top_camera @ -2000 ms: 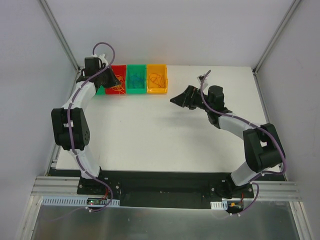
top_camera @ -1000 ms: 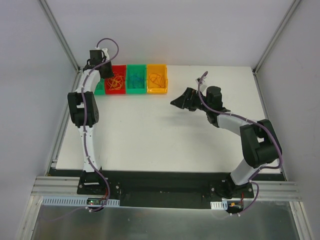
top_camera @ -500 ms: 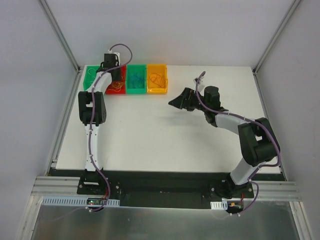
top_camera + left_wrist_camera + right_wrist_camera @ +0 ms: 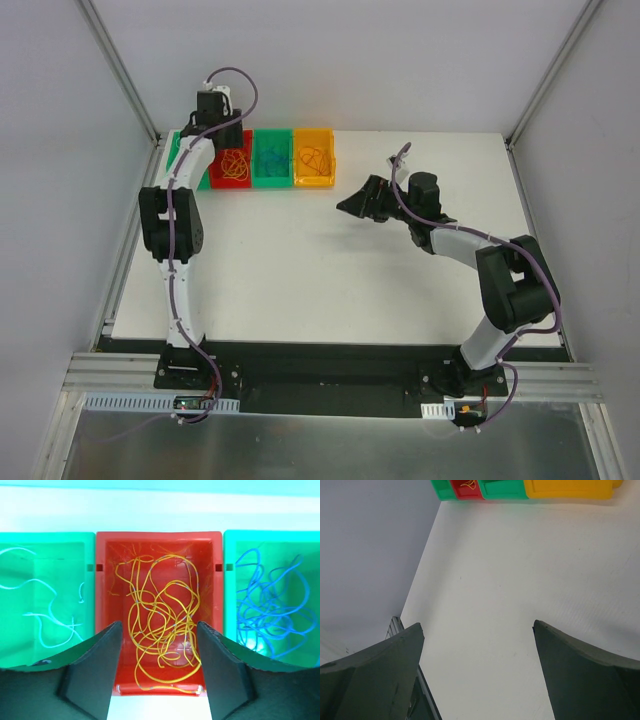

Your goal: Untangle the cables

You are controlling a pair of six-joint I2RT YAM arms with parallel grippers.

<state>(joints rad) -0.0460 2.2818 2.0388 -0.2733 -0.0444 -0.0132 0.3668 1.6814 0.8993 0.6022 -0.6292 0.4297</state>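
Left pincer (image 4: 159, 626) released over yellow cables (image 4: 165, 611) | right pincer (image 4: 478, 625) released | red bin (image 4: 159, 535) near corners hidden

I count four bins: two green (left green bin (image 4: 47, 536), right green bin (image 4: 272, 534)), one red bin (image 4: 159, 534), one orange bin (image 4: 316, 182). Four bundles: white cables (image 4: 50, 605), yellow cables (image 4: 162, 625), blue cables (image 4: 270, 610), orange cables (image 4: 315, 158). Two tools: left tool (image 4: 159, 630), right tool (image 4: 478, 625).

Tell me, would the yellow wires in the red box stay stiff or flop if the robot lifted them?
Probably floppy: the yellow wires curl in loose loops. They look thin, so likely light. They overlap in a heap, so lifting one may drag others along.
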